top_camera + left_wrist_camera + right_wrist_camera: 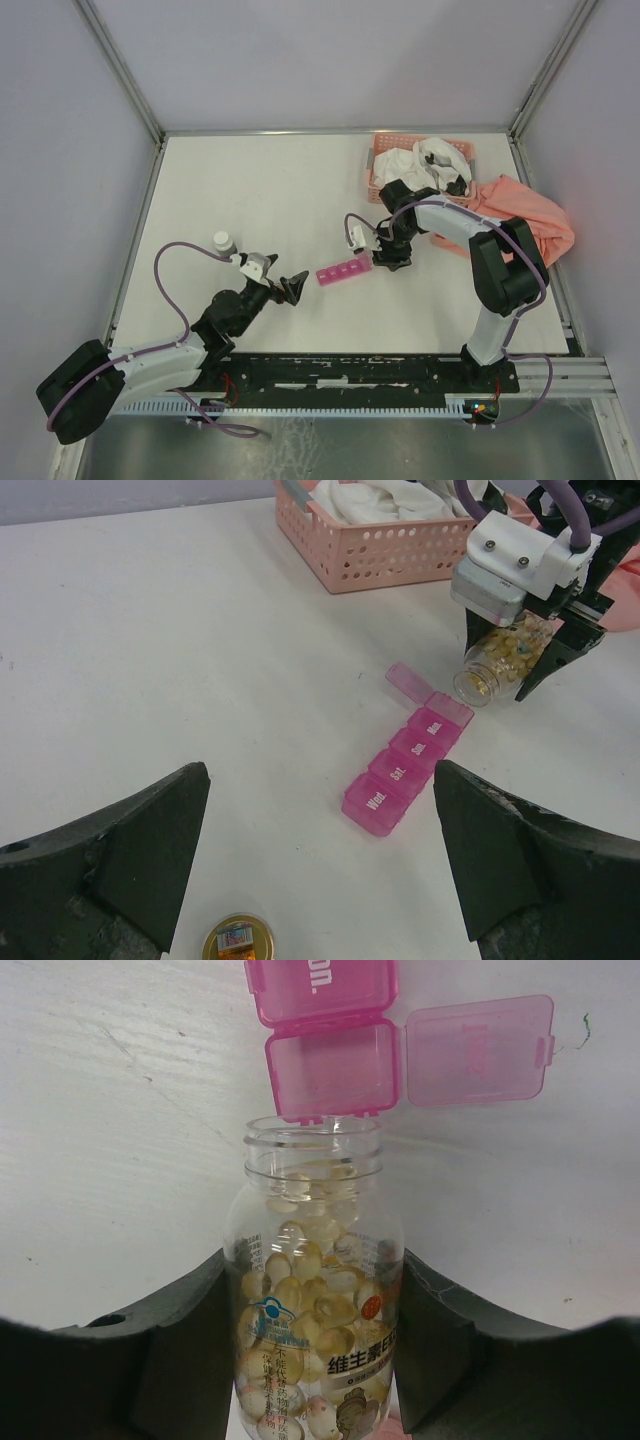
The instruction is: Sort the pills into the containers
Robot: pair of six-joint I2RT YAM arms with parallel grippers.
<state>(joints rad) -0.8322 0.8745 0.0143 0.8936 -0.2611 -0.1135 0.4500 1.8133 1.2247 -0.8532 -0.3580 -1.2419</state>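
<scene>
The containers (343, 271) are a slim magenta strip lying mid-table, its lids marked Wed., Sat., Sun. and Mon. in the left wrist view (405, 760). The end compartment (333, 1068) has its lid (480, 1050) flipped open. My right gripper (315, 1260) is shut on a clear, capless bottle (315, 1190) full of yellow pills (330, 1310). The bottle (497, 662) tilts with its mouth just over that open compartment. My left gripper (320, 775) stands wide open and empty, a short way off the strip's Wed. end (295, 285).
A gold bottle cap (238, 940) lies on the table below my left fingers. A salmon lattice basket (375, 170) holding white cloth stands at the back right, with an orange-pink cloth (530, 215) beside it. A small white bottle (223, 240) stands left of centre.
</scene>
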